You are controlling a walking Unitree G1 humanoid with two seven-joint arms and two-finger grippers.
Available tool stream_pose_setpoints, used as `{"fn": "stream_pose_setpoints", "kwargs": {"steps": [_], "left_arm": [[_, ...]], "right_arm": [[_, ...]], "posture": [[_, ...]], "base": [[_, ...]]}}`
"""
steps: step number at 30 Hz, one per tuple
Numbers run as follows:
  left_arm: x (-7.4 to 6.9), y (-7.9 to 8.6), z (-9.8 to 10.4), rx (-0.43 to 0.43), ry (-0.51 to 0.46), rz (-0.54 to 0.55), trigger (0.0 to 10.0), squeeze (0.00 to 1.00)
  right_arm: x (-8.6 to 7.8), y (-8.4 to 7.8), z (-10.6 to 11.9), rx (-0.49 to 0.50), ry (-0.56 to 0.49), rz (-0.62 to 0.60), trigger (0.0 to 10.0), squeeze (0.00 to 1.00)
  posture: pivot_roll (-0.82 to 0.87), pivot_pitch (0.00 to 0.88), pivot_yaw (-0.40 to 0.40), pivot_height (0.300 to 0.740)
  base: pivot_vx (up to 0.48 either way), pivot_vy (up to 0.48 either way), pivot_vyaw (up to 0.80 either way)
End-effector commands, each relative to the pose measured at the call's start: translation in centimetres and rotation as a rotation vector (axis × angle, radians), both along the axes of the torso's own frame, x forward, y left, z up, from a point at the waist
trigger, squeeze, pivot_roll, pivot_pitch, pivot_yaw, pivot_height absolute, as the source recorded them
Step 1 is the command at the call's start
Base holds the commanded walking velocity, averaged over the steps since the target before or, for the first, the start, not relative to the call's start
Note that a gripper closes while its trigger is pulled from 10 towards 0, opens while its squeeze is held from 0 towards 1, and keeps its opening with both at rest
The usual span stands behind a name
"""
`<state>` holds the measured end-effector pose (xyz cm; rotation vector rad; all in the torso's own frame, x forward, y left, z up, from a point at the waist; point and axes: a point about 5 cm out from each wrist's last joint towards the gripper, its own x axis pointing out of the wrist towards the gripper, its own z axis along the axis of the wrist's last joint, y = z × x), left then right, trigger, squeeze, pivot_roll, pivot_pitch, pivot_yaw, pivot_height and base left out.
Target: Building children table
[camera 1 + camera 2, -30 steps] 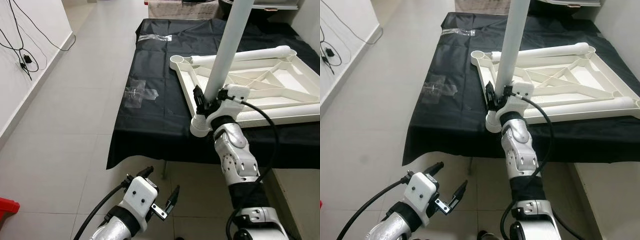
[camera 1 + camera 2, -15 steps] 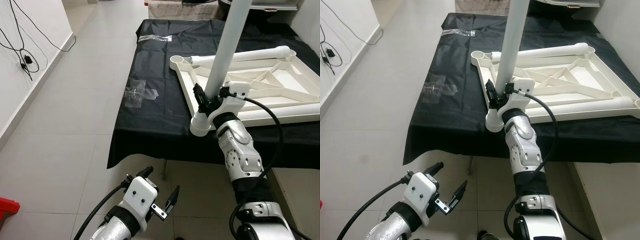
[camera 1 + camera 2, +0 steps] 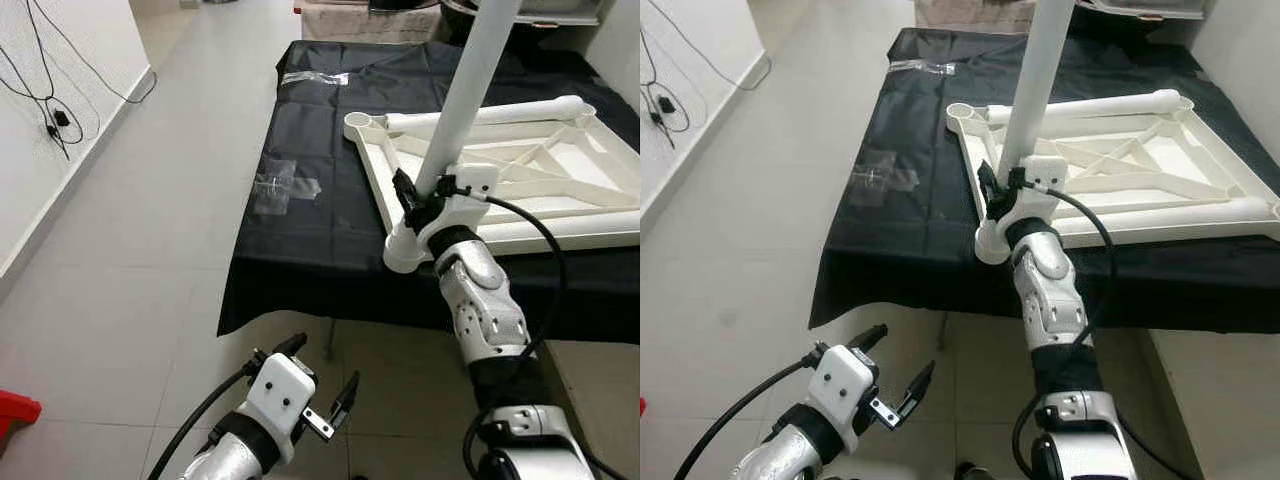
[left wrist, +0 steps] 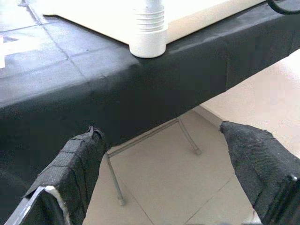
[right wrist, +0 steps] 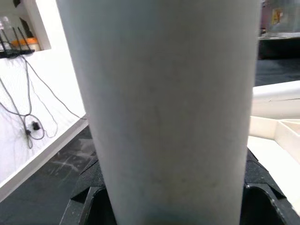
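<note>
A white children's table frame [image 3: 560, 235] lies upside down on a table draped in black cloth [image 3: 300, 240]. One white leg [image 3: 468, 95] stands nearly upright in the frame's near-left corner socket [image 3: 402, 257], leaning slightly right. My right gripper [image 3: 418, 203] is shut on this leg just above the socket; in the right wrist view the leg [image 5: 164, 108] sits between the black fingers [image 5: 86, 185]. A second white leg [image 3: 500, 110] lies along the frame's far side. At about table-top height, my left gripper [image 3: 320, 370] hangs open and holds nothing, facing the cloth edge and socket [image 4: 149, 42].
Clear tape patches [image 3: 285, 185] stick to the cloth left of the frame, with another [image 3: 315, 78] further back. Cables [image 3: 55, 120] hang on the white wall at left. A red object [image 3: 15, 410] sits on the tiled floor at lower left.
The leg's top has leaned a little further right with my right gripper still shut on it. The view has shifted slightly. The left arm hangs as before.
</note>
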<state>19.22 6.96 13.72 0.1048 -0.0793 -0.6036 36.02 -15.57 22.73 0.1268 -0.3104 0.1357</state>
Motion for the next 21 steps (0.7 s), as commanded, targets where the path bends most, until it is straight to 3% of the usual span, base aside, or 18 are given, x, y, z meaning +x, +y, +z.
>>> {"fn": "stream_pose_setpoints", "kwargs": {"steps": [1,4,5,7,8,11,13,14,15,21], "left_arm": [[-0.1,0.1,-0.5,0.011,0.022,-0.004,10.0,0.00],[-0.1,0.1,-0.5,0.011,0.022,-0.004,10.0,0.00],[-0.1,0.1,-0.5,0.011,0.022,-0.004,10.0,0.00],[-0.1,0.2,-0.5,0.011,0.022,-0.004,10.0,0.00],[-0.1,0.2,-0.5,0.011,0.022,-0.004,10.0,0.00],[-0.2,0.1,-0.5,0.012,0.024,-0.004,10.0,0.00],[-0.2,0.1,-0.5,0.012,0.025,-0.004,10.0,0.00],[-0.2,0.1,-0.5,0.012,0.025,-0.004,10.0,0.00],[-0.2,0.1,-0.5,0.011,0.027,-0.005,10.0,0.00],[-0.3,0.0,-0.5,0.011,0.029,-0.006,10.0,0.00]], "right_arm": [[-0.4,-0.5,-1.7,0.052,0.055,-0.087,0.0,0.00],[-0.5,-0.5,-2.0,0.045,0.068,-0.124,0.0,0.00],[-0.6,-0.5,-2.3,0.034,0.082,-0.179,0.0,0.00],[-0.7,-0.5,-3.4,0.052,0.158,-0.402,0.0,0.00],[-0.7,-0.5,-3.4,0.052,0.158,-0.402,0.0,0.00],[-0.8,0.2,-4.3,0.125,0.234,-0.557,0.0,0.00],[-0.8,1.1,-4.9,0.234,0.309,-0.689,0.0,0.00],[-0.8,1.1,-4.9,0.234,0.309,-0.689,0.0,0.00],[-0.6,3.0,-4.8,0.355,0.369,-0.740,0.0,0.00],[-0.3,5.5,-3.8,0.443,0.391,-0.725,0.0,0.00]], "posture": [[0.09,0.194,-0.027,0.740],[0.09,0.194,-0.027,0.740],[0.09,0.195,-0.026,0.740],[0.09,0.197,-0.025,0.740],[0.09,0.197,-0.025,0.740],[0.09,0.200,-0.026,0.740],[0.09,0.203,-0.024,0.740],[0.09,0.203,-0.024,0.740],[0.10,0.207,-0.024,0.740],[0.11,0.210,-0.025,0.740]], "base": [[0.000,0.000,0.00],[0.000,0.000,0.00],[0.000,0.000,0.00],[0.000,0.000,0.00],[0.000,0.000,0.00],[0.000,0.000,0.00],[0.000,0.000,0.00],[0.000,0.000,0.00],[0.000,0.000,0.00],[0.000,0.000,0.00]]}}
